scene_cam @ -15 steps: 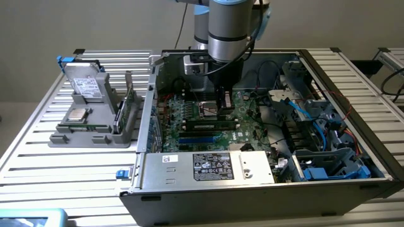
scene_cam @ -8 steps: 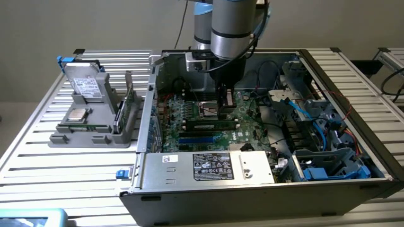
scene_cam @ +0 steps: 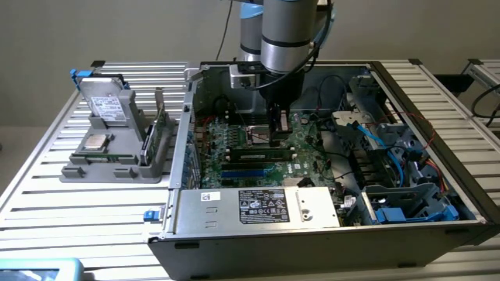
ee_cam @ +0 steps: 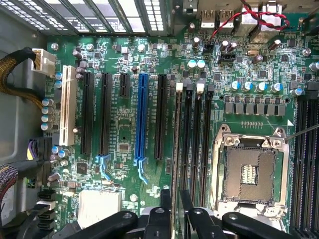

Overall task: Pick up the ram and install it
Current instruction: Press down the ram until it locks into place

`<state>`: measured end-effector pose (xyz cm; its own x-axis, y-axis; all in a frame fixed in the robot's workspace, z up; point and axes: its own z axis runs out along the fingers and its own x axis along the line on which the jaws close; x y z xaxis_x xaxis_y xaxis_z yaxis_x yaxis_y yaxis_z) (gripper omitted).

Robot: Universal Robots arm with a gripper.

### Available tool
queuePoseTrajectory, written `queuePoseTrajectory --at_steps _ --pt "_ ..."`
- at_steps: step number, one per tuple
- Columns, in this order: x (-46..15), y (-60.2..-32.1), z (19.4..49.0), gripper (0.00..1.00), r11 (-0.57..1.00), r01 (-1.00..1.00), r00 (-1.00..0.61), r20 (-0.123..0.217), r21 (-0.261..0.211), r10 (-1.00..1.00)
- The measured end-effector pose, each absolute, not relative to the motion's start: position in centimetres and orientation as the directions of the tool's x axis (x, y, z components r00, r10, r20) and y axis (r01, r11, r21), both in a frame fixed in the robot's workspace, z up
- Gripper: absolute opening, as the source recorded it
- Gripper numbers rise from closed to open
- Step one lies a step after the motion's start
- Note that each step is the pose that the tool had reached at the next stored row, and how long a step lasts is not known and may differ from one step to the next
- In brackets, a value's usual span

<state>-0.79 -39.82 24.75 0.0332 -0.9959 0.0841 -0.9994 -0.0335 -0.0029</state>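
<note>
The ram point(ee_cam: 175, 144) is standing on edge in one of the black motherboard point(ee_cam: 124, 124) slots, lined up lengthwise so it can seat. The tool point(ee_cam: 175, 194) is right on top of it, but honestly I can't tell if it's clamping or loose.

The motherboard point(ee_cam: 129, 144) is green with fine pale tracing and carries black slots point(ee_cam: 87, 114), one blue slot point(ee_cam: 142, 119) and one white slot point(ee_cam: 68, 112). The ram point(ee_cam: 176, 144) is a dark strip, the pincer point(ee_cam: 175, 195) black, and a twisted wire point(ee_cam: 259, 19) red and black. In the exterior view, the tray point(scene_cam: 109, 167) at nine o'clock is grey, the table point(scene_cam: 47, 193) silver and ribbed, and the cables point(scene_cam: 375, 137) at three o'clock blue.
</note>
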Motion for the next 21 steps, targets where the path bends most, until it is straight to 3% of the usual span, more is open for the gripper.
queuePoseTrajectory --at_steps 1,3,8,14,21 --pt "-0.79 -39.82 24.75 0.13 -0.034 -0.999 0.033 0.084 -0.003 -0.996" --pt "-0.79 -39.82 24.75 0.11 -0.034 -0.999 0.033 0.084 -0.003 -0.996" --pt "-0.89 -39.83 24.67 0.11 -0.034 -0.999 0.033 0.087 -0.003 -0.996" --pt "-0.96 -39.58 24.36 0.11 -0.034 -0.999 0.033 0.13 -0.001 -0.991" --pt "-0.1 -39.55 24.11 0.11 -0.033 -0.999 0.033 0.13 -0.001 -0.991"
